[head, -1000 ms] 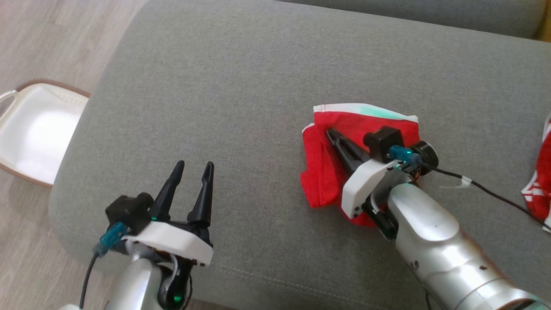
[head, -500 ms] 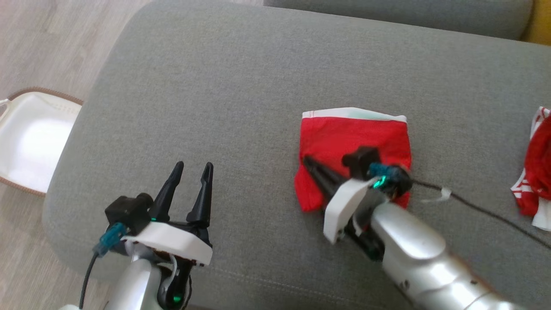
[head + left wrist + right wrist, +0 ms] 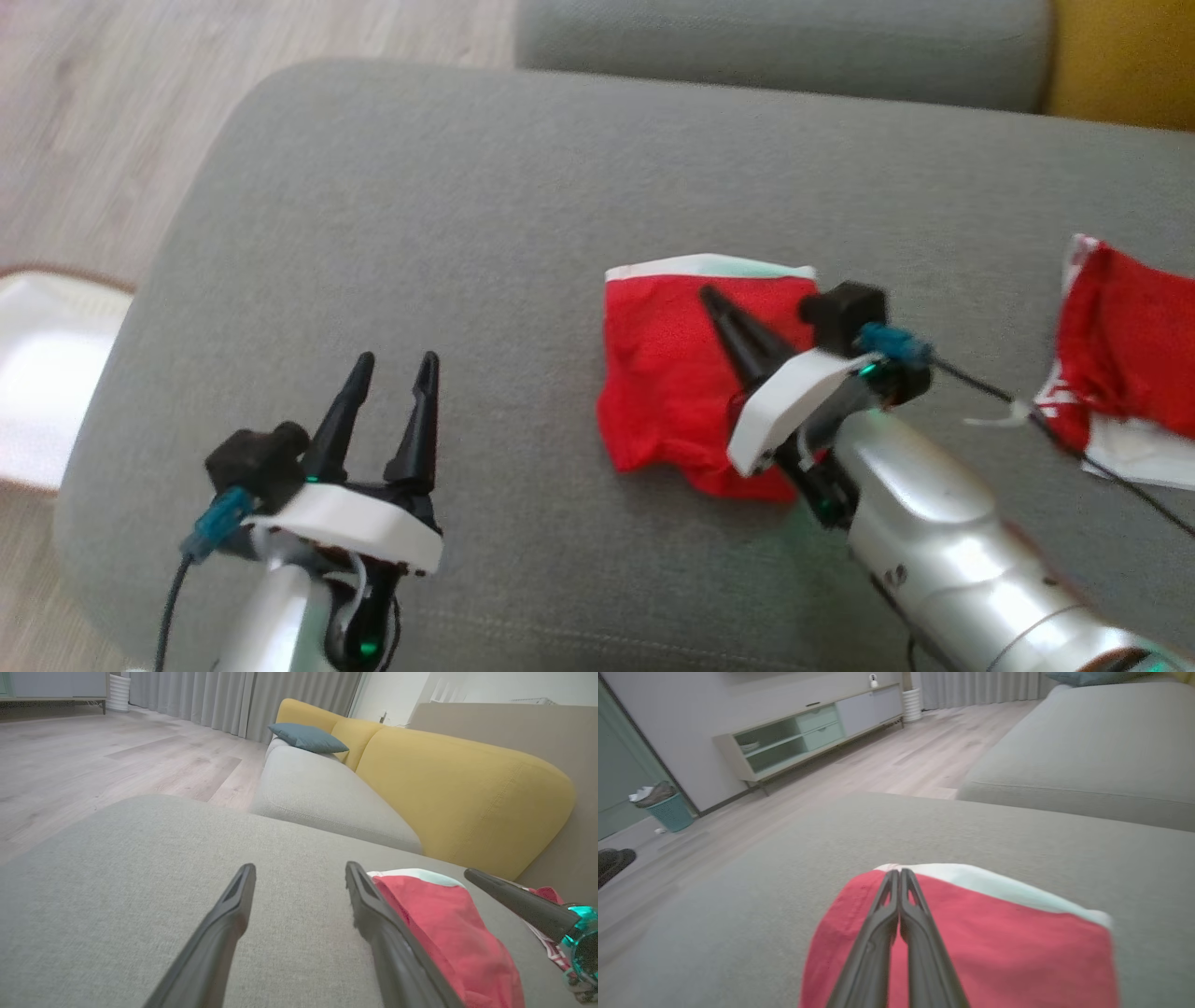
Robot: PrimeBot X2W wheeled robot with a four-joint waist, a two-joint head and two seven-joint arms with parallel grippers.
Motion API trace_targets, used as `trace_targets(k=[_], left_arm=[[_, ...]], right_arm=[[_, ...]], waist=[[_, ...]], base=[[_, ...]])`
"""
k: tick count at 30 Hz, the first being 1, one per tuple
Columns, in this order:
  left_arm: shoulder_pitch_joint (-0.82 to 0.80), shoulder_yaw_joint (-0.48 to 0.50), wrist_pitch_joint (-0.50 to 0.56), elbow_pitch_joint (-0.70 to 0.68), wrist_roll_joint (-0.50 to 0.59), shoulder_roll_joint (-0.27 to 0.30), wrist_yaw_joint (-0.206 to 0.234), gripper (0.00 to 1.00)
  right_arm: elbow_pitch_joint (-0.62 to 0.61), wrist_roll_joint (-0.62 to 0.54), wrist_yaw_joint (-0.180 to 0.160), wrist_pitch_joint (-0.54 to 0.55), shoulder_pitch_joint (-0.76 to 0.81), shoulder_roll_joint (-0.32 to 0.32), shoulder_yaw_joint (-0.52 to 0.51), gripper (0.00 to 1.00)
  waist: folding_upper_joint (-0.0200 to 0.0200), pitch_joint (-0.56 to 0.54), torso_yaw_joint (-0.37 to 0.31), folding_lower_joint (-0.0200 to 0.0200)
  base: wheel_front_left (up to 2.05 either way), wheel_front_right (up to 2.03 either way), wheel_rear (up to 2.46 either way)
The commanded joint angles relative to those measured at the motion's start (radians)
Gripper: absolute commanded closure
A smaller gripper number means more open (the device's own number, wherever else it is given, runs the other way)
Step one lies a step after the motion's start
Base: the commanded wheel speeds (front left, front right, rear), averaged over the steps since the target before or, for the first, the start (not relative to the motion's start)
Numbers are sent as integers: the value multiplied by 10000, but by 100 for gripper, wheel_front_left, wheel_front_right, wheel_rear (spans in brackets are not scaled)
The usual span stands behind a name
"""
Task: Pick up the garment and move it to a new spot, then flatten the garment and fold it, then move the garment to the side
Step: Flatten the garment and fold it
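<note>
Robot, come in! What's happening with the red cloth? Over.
Left gripper open, empty. Right gripper shut, tips over garment, nothing pinched. Garment folded on cushion. Nothing blocking; second red garment lies apart, right.

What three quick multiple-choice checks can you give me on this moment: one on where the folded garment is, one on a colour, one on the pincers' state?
1. Where does the red garment lie?
A. On a wooden table.
B. Flat on the grey cushion.
C. Draped over a chair.

2. What colour is the band along its far edge?
A. Black.
B. Yellow.
C. White with pale green.

3. How do the pincers stand?
A. Left open, right shut.
B. Both open.
C. Both shut.

Key:
1 B, the head view shows it lying flat on the cushion.
2 C, the band shows pale against the red.
3 A, the left pincer has its fingers apart over bare cushion, while the right pincer has its fingers pressed together above the garment.
</note>
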Motion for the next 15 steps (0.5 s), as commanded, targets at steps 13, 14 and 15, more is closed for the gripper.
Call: trace_targets(k=[13,14,15], left_arm=[[171,970,-78,-1160,21,58,148,0],[196,998,-78,-1214,21,58,159,0],[196,998,-78,-1214,21,58,159,0]], right_arm=[[-1278,-3736,-7,-370,963,-207,-3899,100],[-1672,-4107,-7,-370,1297,-172,-4266,100],[-1672,-4107,-7,-370,1297,-172,-4266,100]], waist=[[0,-931,-1596,0],[0,-933,-1674,0],[0,-933,-1674,0]], base=[[0,0,0],[0,0,0],[0,0,0]])
